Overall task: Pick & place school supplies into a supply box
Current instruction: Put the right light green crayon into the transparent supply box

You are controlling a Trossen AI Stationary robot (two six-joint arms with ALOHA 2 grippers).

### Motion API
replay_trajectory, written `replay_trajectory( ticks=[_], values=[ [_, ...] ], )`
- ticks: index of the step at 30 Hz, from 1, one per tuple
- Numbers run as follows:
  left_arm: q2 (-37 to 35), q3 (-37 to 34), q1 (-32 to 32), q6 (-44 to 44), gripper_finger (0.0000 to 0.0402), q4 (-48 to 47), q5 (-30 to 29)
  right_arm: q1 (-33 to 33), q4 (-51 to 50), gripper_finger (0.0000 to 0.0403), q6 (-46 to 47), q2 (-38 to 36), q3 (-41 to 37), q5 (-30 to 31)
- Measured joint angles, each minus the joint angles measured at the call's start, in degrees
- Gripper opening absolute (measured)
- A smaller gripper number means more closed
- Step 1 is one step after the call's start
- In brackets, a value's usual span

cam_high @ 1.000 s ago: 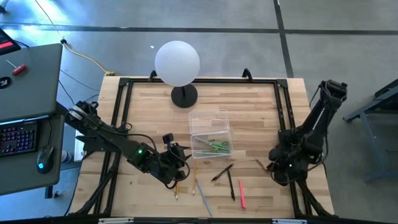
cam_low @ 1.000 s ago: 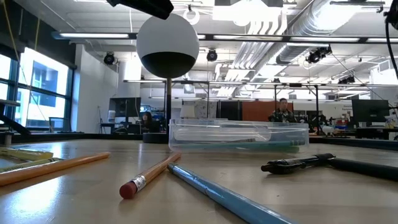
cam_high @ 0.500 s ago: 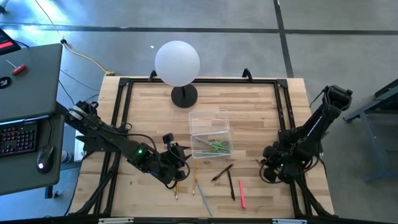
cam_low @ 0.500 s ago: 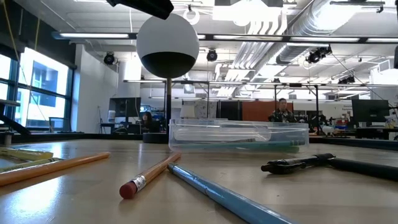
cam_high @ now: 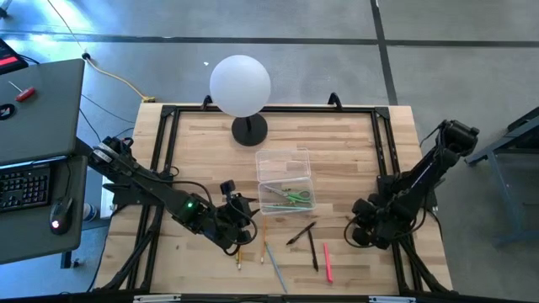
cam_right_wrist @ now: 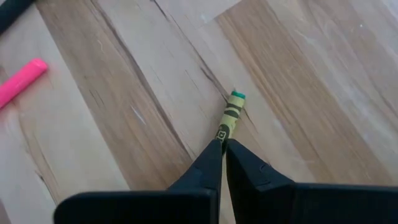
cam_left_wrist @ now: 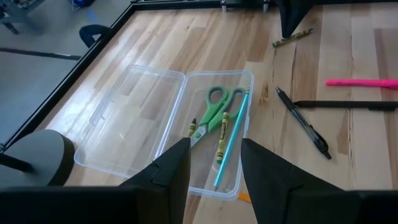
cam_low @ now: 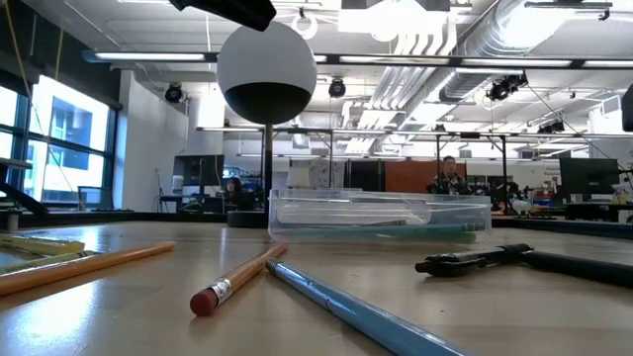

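Gripping green crayon (cam_right_wrist: pixel 229 118) — right pincer (cam_right_wrist: pixel 222 149), table's right edge

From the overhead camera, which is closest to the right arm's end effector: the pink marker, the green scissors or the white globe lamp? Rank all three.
From the right end effector:
1. Pink marker, on the table's near side.
2. Green scissors, inside the clear box at mid-table.
3. White globe lamp, at the far edge.

Green-handled scissors (cam_left_wrist: pixel 219 107) and a teal pencil (cam_left_wrist: pixel 231 140) were seen in the clear plastic box (cam_left_wrist: pixel 112 121); a green-tipped, olive-and-black wrapped crayon (cam_right_wrist: pixel 229 116) and a bright pink marker (cam_right_wrist: pixel 20 83) were shown on pale striped wood (cam_right_wrist: pixel 124 93).
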Motion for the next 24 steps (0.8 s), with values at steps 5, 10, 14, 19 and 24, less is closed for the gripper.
replay_trajectory(
  ticks=[5, 10, 14, 19, 24],
  values=[
    [0.0, 0.0, 0.0, 0.0, 0.0172, -0.1, 0.0, -0.1, 0.0, 0.0001, -2.5, 0.0, 0.0, -0.5],
    [0.0, 0.0, 0.0, 0.1, 0.0172, -0.3, 0.0, -0.1, 0.0, 0.0004, -13.6, 0.0, 0.0, 0.2],
    [0.0, 0.0, 0.0, 0.0, 0.0172, -0.3, 0.0, -0.1, 0.1, 0.0001, -16.5, 0.0, 0.0, 1.4],
    [0.0, 0.0, 0.0, 0.0, 0.0172, -0.3, 0.0, -0.1, 0.0, 0.0004, -16.1, 0.0, 0.0, 2.9],
    [0.0, 0.1, 0.0, 0.0, 0.0172, -0.3, 0.0, -0.1, 0.0, 0.0001, -16.9, 0.0, 0.0, -0.1]
  ],
)
